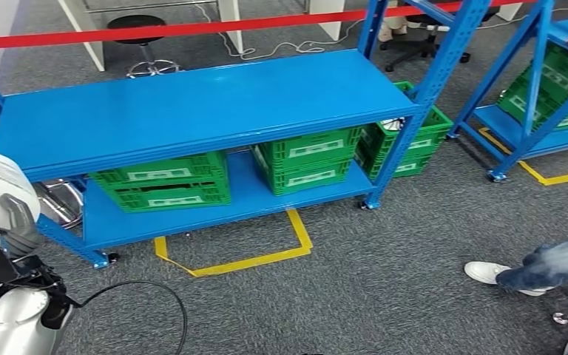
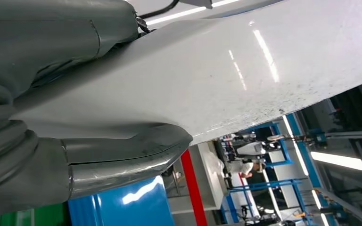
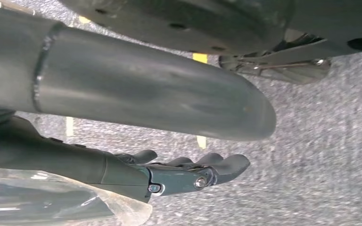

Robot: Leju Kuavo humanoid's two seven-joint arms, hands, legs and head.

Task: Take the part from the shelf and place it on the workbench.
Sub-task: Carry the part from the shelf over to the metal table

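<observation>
The blue shelf (image 1: 200,103) spans the head view, its bare top board well ahead of the robot. Under that board, on the lower level, stand two stacks of two green crates (image 1: 164,183) side by side, and a third stack of green crates (image 1: 407,140) sits on the floor just past the shelf's right post. Which crate holds the part cannot be told; something shiny shows at the rim of the third one, too small to identify. A second blue rack (image 1: 547,96) with green crates stands further right. A person's leg and white shoe (image 1: 492,272) rest on the grey carpet at the right.

The left arm (image 1: 11,296) rises at the lower left edge. The left hand (image 2: 52,155) shows as a thick grey thumb against a white surface; whether its fingers are spread or closed cannot be told.

The right hand (image 3: 160,174) hangs above the carpet, its dark fingers (image 3: 226,165) extended, close together, gripping nothing. Clear plastic wrap (image 3: 52,202) lies behind the fingers, toward the wrist.
</observation>
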